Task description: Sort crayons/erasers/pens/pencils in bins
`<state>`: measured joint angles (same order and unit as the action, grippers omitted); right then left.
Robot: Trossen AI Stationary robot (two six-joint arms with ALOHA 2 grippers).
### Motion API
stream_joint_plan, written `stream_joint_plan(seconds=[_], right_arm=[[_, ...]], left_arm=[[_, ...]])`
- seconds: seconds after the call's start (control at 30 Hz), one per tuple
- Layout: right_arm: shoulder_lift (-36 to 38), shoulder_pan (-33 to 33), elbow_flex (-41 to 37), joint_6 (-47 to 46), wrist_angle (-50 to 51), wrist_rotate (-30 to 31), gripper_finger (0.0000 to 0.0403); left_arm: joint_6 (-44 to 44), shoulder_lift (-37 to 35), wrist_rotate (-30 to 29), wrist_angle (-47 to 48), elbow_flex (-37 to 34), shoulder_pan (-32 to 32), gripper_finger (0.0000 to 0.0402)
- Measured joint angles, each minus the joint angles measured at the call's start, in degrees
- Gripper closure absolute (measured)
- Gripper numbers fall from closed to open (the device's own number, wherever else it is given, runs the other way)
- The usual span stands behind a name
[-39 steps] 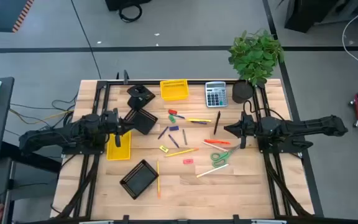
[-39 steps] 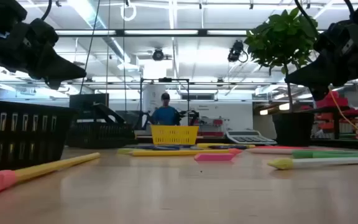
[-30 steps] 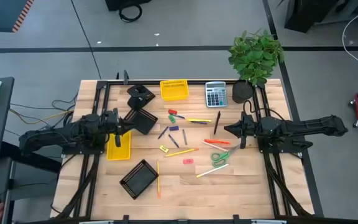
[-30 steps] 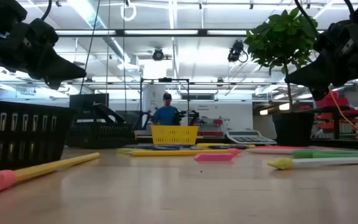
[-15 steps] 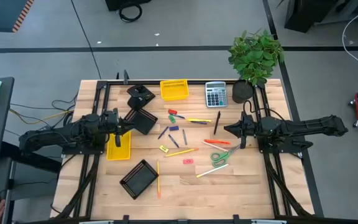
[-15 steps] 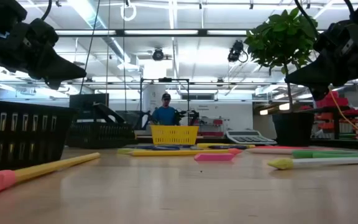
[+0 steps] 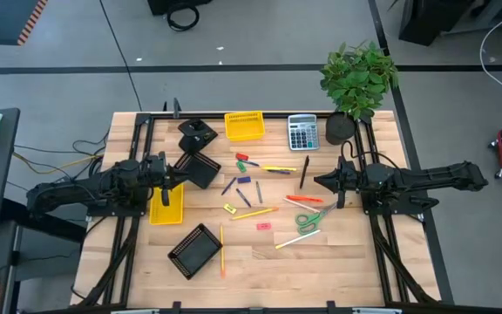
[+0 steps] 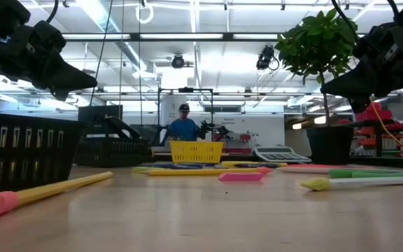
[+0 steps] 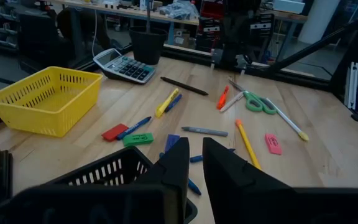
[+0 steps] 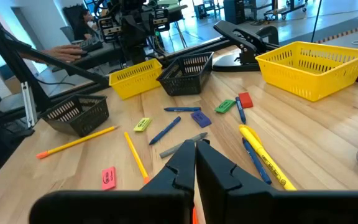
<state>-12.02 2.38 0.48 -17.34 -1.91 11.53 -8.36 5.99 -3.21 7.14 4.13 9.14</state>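
Crayons [image 7: 244,181], erasers [image 7: 263,226], pens [image 7: 304,172] and pencils [image 7: 253,213] lie scattered flat on the wooden table's middle. There are two yellow bins, one at the far edge [image 7: 244,126] and one at the left [image 7: 166,205]. Two black mesh bins stand at the left-middle [image 7: 200,167] and near the front [image 7: 195,250]. My left gripper [image 7: 179,174] hovers over the left-middle black bin [image 9: 104,177], fingers almost together, empty. My right gripper [image 7: 319,182] hovers at the pile's right side, shut and empty [image 10: 196,163].
A grey calculator [image 7: 301,133] and a potted plant [image 7: 358,78] stand at the far right. Green-handled scissors [image 7: 312,218] lie among the items. A black object [image 7: 197,133] sits at the far left. A person [image 8: 183,126] shows in the room behind.
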Motion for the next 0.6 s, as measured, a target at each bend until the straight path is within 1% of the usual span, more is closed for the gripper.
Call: stream_joint_plan(seconds=[0.37, 0.6], right_arm=[[-0.02, 0.00, 0.00, 0.00, 0.00, 0.00, 0.0382], [0.01, 0.01, 0.02, 0.00, 0.00, 0.00, 0.0382]], left_arm=[[0.00, -0.01, 0.00, 0.00, -0.01, -0.01, 0.0342], [0.00, 0.01, -0.01, 0.00, -0.01, -0.02, 0.0350]])
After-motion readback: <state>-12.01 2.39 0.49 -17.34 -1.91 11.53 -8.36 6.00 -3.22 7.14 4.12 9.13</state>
